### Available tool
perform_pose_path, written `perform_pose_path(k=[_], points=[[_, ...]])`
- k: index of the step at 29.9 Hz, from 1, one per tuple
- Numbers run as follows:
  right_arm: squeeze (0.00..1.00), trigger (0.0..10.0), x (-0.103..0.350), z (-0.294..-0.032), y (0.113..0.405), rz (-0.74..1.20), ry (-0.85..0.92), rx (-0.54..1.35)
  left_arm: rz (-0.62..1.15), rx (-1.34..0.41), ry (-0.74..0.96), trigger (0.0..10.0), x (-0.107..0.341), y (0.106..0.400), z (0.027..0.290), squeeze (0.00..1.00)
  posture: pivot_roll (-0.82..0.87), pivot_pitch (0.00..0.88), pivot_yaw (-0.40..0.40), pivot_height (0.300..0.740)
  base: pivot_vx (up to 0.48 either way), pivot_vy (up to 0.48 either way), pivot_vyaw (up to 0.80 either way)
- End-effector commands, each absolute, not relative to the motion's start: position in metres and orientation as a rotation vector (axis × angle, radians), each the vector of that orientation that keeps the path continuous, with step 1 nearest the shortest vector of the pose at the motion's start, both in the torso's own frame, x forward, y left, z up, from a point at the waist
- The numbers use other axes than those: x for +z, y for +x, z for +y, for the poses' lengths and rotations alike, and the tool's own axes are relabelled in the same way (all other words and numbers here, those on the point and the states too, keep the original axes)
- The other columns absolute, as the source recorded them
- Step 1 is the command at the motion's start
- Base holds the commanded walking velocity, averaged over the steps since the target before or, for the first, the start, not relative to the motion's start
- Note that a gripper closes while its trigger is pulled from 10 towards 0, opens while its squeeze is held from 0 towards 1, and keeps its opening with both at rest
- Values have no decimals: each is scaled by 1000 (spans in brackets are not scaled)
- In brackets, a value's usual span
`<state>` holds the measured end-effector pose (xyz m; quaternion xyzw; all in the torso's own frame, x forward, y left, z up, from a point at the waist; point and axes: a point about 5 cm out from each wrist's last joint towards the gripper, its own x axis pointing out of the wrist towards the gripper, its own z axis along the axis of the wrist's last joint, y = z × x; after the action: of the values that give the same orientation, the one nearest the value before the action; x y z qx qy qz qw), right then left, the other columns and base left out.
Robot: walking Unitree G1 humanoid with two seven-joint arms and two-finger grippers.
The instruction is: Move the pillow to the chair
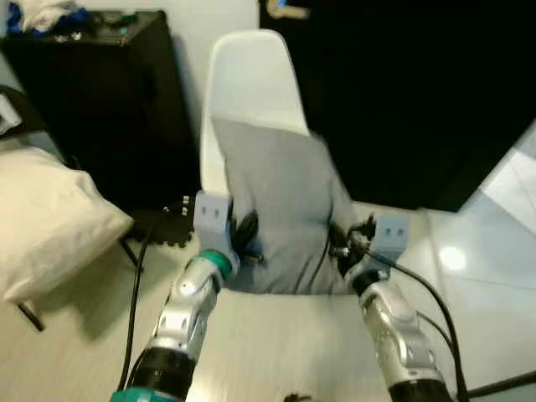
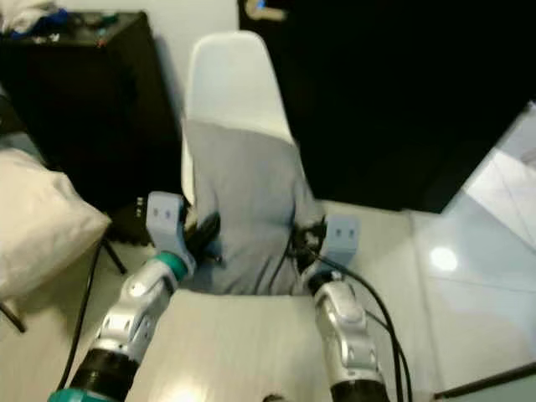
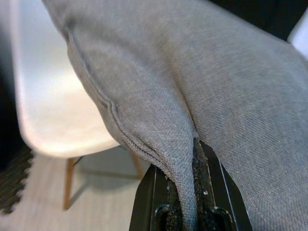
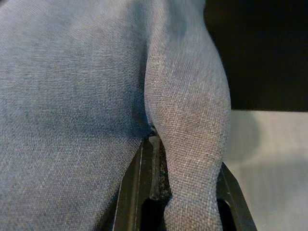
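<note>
Both silver arms reach forward from the robot's body, roughly parallel, wrists level with each other, 1 on each side of the grey pillow (image 1: 280,209).

Left claw (image 1: 244,236): clenched on the pillow's left edge, low down. In the left wrist view the 2 black fingers (image 3: 211,192) pinch a fold of grey cloth right at the piped seam, fabric bunched between them. Teal band at the wrist, forearm angled up and slightly inward.

Right claw (image 1: 345,239): clenched on the pillow's right edge at about the same height. The right wrist view has a ridge of woven fabric squeezed between the fingers (image 4: 132,192). A black cable loops from this wrist back along the forearm.

Pillow: upright, held between the 2 claws, in front of the white chair (image 1: 251,84). It hides the seat and the lower backrest; the top of the backrest rises above it. Whether its lower edge rests on the seat, I cannot tell. In the left wrist view the white seat shell and wooden legs lie just beyond the pillow's corner.

Surroundings: a cream pillow (image 1: 46,218) lies off to the robot's left, well apart from the chair. A black cabinet (image 1: 100,100) stands against the wall behind it with clutter on top. Pale floor (image 1: 469,276) to the right, with a bright glare spot.
</note>
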<state>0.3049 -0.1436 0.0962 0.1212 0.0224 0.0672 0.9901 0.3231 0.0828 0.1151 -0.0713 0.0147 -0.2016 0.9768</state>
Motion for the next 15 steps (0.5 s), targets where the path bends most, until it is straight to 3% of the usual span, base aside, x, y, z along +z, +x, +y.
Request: perform_pose_path(k=[1,11,15], points=[[0,10000,103,-141,307,13,240,133,-8,-430,-154,10000,121,322,83,0,-34,0,116,740,0,0,-800],[0,10000,103,-143,306,4,245,122,-25,-429,-164,10000,124,322,84,0,-35,0,120,740,0,0,-760],[0,10000,104,-142,307,-7,246,122,-51,-455,-192,10000,127,321,82,0,-35,0,121,740,0,0,0]])
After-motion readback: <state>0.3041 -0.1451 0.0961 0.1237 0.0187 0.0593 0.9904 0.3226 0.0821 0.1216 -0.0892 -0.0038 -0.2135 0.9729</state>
